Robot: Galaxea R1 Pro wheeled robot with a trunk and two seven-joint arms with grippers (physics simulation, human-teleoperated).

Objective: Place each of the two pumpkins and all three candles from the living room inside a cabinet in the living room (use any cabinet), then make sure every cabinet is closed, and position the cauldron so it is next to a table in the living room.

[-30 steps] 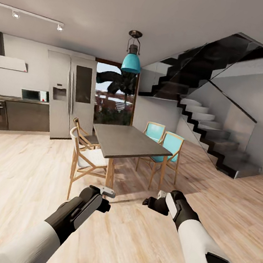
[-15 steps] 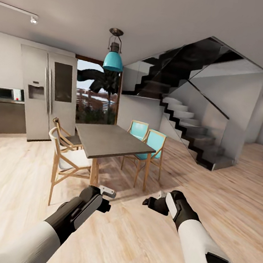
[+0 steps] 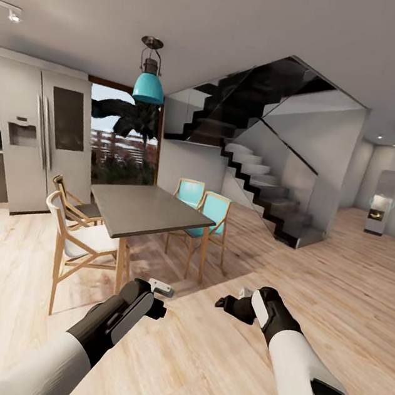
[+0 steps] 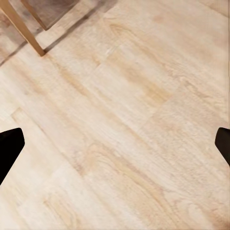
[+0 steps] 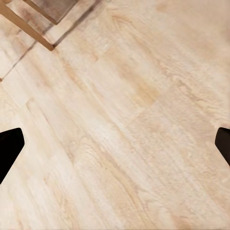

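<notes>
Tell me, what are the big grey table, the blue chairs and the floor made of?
The grey-topped dining table looks like matt stone or concrete on pale wooden legs. The turquoise-backed chairs have light wood frames; the blue panels could be fabric or plastic. The pale plank floor shows wood grain and board seams, so wood or laminate.

view swung right, dining table (image 3: 148,211) shifted left, far room revealed

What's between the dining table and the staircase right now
In the head view, two turquoise chairs stand against the far side of the dining table. Beyond them, bare wooden floor runs to the staircase.
</notes>
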